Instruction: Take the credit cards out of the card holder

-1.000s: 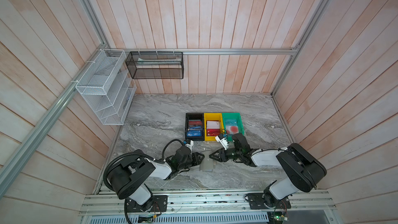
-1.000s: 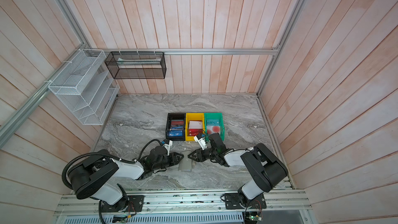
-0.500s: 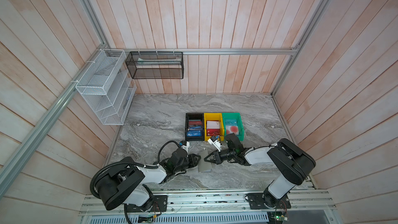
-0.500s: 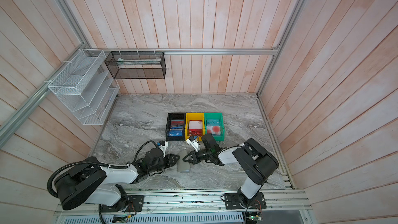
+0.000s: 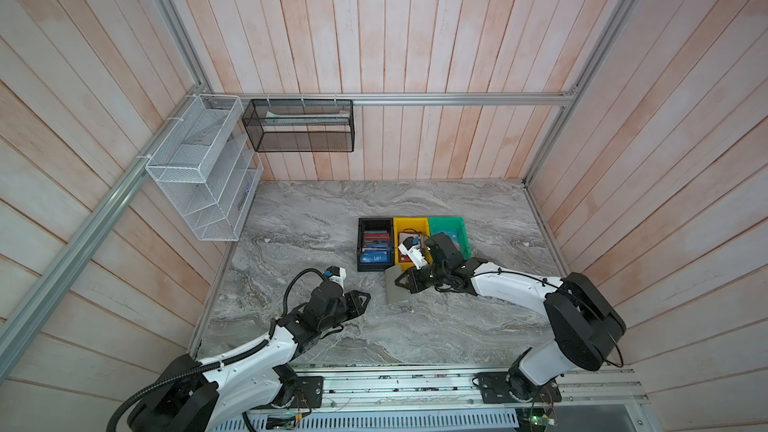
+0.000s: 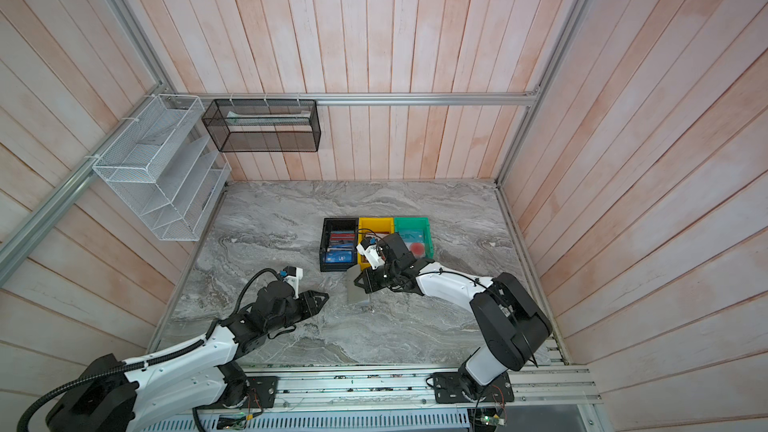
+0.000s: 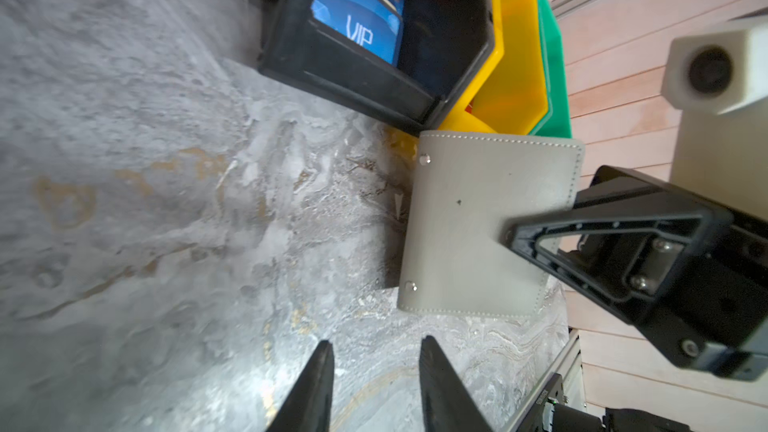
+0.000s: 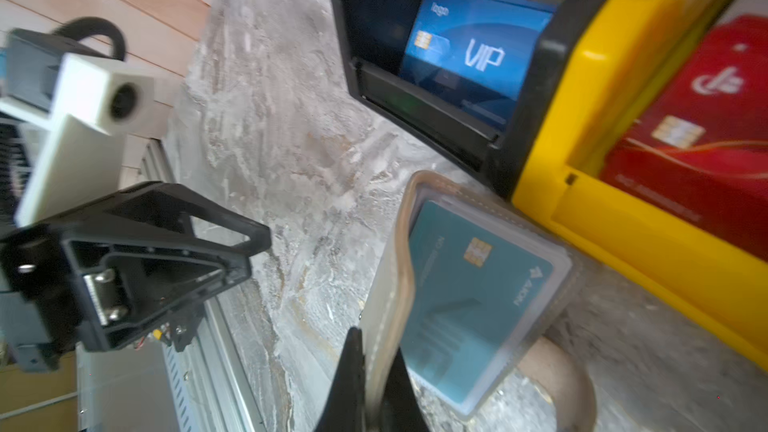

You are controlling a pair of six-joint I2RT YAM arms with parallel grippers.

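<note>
The teal credit card [image 8: 469, 301] sits in a translucent pocket of the card holder [image 5: 397, 289], which is raised on edge just in front of the yellow bin [image 5: 409, 224]. The right gripper [image 8: 370, 351] pinches the holder's grey cover, jaws closed thin on it. The pocket side faces the yellow bin; the outer cover faces the left gripper [image 7: 374, 347], which is farther from the bin, jaws partly apart, empty. Judgement: the free left claw must reach round the cover to the card.
</note>
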